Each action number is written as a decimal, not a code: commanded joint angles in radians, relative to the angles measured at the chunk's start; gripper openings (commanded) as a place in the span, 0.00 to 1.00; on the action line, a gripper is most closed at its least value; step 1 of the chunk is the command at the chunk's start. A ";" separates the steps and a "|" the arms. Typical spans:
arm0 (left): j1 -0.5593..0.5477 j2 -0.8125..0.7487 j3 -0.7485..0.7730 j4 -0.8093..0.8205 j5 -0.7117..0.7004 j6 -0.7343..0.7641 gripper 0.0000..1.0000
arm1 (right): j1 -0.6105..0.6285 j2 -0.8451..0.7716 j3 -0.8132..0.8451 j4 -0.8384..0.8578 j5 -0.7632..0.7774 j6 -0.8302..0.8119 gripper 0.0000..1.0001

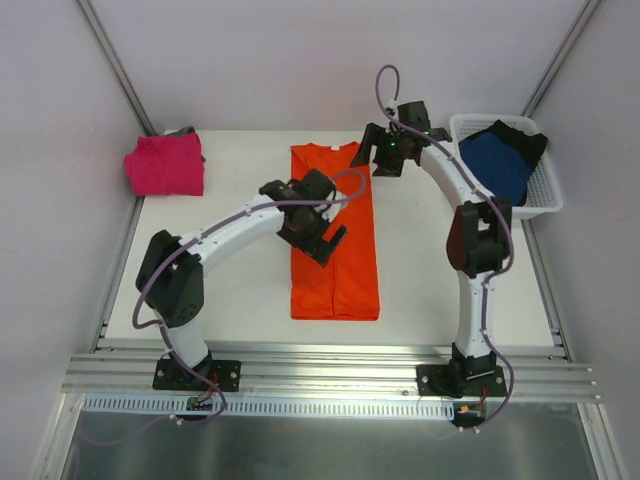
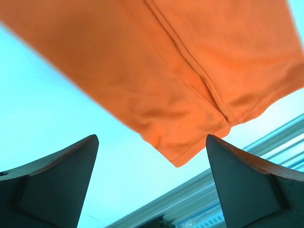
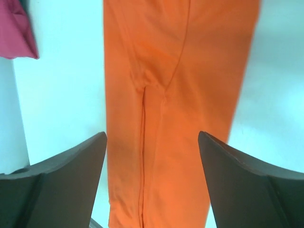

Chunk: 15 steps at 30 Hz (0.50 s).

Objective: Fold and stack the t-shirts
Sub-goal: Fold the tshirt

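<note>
Trainee: Shirt first, then. Where does it lie?

Mentor: The orange t-shirt point(image 1: 335, 285) lies flat in the middle of the table point(image 1: 250, 295). It is already narrowed into a long strip, with the collar toward the far edge and the hem toward the near edge. I'd judge the cross fold is the step in hand.

Trainee: And the hands?

Mentor: Both are empty, with their jaws spread wide. The left hand point(image 2: 152, 138) hovers over the strip's middle, and its camera looks at a hem corner. The right hand point(image 3: 152, 135) hangs at the collar end, on its right side, near the far edge.

Trainee: So how to fold it well?

Mentor: Take one end by its two corners, one hand on each. Pinch every layer at the corner, or the tucked side panels may slide out. Lift low, carry the end over along the strip's length, and lay edge on edge before letting go. Keep the two hands level so the crease runs square.

Trainee: Where does it go after?

Mentor: Probably onto the pink t-shirt point(image 1: 165, 165), which sits folded at the far left corner. The dark blue t-shirt point(image 1: 495, 160) and the black t-shirt point(image 1: 522, 138) wait in the white basket point(image 1: 548, 205) at the far right corner.
</note>
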 commanded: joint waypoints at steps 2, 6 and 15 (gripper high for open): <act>0.181 -0.123 0.074 -0.018 -0.023 -0.009 0.95 | -0.030 -0.320 -0.230 -0.058 0.005 -0.020 0.82; 0.345 -0.165 0.036 -0.021 0.134 -0.115 0.84 | -0.026 -0.515 -0.535 -0.051 -0.026 0.016 0.80; 0.381 -0.289 -0.260 -0.021 0.397 -0.193 0.76 | 0.067 -0.888 -1.016 -0.111 0.034 -0.002 0.81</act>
